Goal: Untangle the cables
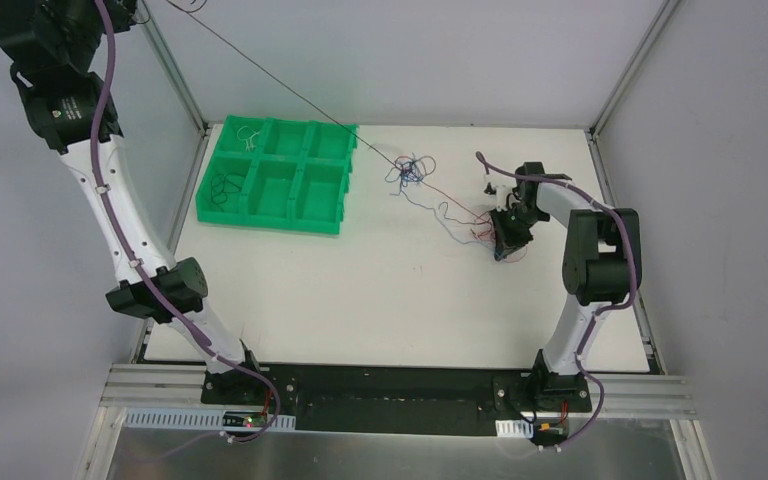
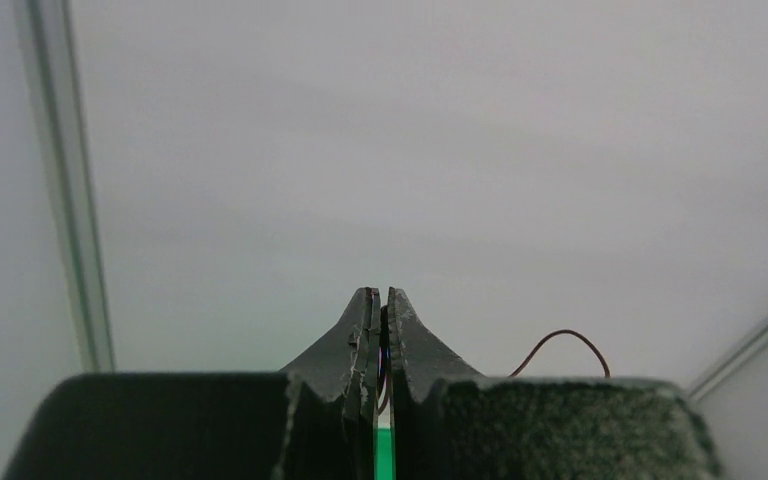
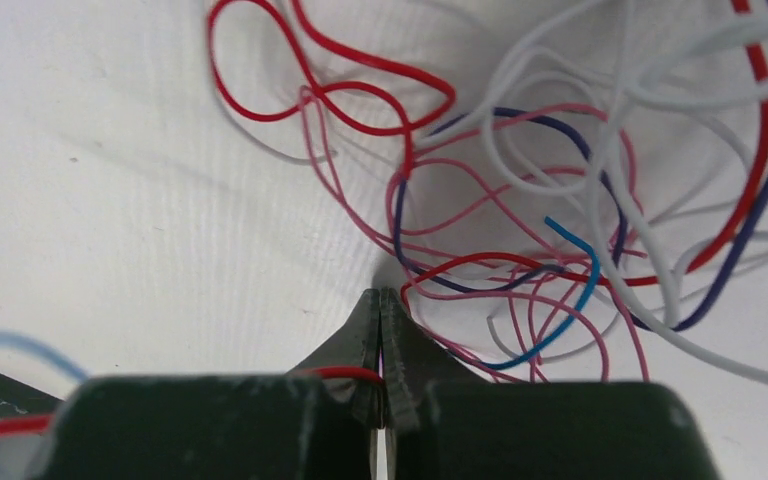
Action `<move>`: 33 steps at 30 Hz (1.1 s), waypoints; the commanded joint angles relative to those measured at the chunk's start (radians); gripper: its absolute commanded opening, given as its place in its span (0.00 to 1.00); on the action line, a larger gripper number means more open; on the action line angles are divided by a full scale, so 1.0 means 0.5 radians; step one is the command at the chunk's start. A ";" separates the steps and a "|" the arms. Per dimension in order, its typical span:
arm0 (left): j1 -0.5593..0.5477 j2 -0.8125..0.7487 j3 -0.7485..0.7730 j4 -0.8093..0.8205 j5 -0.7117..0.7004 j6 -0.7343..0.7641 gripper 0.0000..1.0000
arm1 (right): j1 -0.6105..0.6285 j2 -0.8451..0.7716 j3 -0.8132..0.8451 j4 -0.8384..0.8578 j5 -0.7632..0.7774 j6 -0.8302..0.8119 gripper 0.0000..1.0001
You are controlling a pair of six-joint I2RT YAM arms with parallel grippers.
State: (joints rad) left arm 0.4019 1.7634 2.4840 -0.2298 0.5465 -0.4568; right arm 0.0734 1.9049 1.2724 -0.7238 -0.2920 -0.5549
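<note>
Right wrist view: thin, glossy red, pink, blue, purple and white cables (image 3: 520,250) lie in a loose tangle on the matte white table (image 3: 110,200), just ahead of my right gripper (image 3: 381,295), whose jaws are pinched together on a red strand. My left gripper (image 2: 381,295), facing a plain grey wall (image 2: 410,130), clamps a dark strand. A green plastic six-compartment tray (image 1: 270,220) sits to the left.

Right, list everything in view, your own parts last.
table: one, white, under everything.
tray: one, green, six compartments, far left.
tray cables: two bunches, pale and black, tray's left compartments.
tangle: one, red, blue, white, pink, mid-table to right.
taut cable: one, dark, tangle to upper left.
red cable: one, red, in right fingers.
left fingers: two, black, raised, shut on taut cable.
right fingers: two, black, at table, shut on red cable.
</note>
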 commanded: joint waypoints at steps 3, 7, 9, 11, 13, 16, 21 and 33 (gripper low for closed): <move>0.151 -0.066 0.033 0.277 -0.117 -0.061 0.00 | -0.096 0.144 0.000 -0.158 0.322 -0.068 0.00; 0.247 -0.079 0.032 0.350 -0.135 -0.119 0.00 | -0.127 0.164 0.008 -0.194 0.326 -0.090 0.00; 0.304 -0.075 0.051 0.353 -0.120 -0.167 0.00 | -0.134 0.160 0.011 -0.196 0.331 -0.093 0.00; 0.347 -0.091 0.039 0.356 -0.136 -0.173 0.00 | -0.138 0.163 0.024 -0.202 0.349 -0.096 0.00; 0.401 -0.106 0.021 0.356 -0.156 -0.189 0.00 | -0.139 0.165 0.036 -0.216 0.351 -0.096 0.00; 0.476 -0.171 -0.090 0.353 -0.200 -0.190 0.00 | -0.194 0.159 0.053 -0.236 0.360 -0.103 0.00; 0.524 -0.352 -0.383 0.447 0.084 -0.214 0.00 | -0.241 0.107 0.078 -0.308 0.241 -0.171 0.00; -0.396 -0.761 -1.019 0.918 0.789 -0.651 0.00 | -0.240 -0.382 0.052 -0.303 -0.235 -0.536 0.33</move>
State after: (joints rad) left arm 0.4305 1.4948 2.0865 0.1379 0.8101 -0.7609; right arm -0.0463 1.8370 1.2827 -0.8608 -0.3332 -0.7147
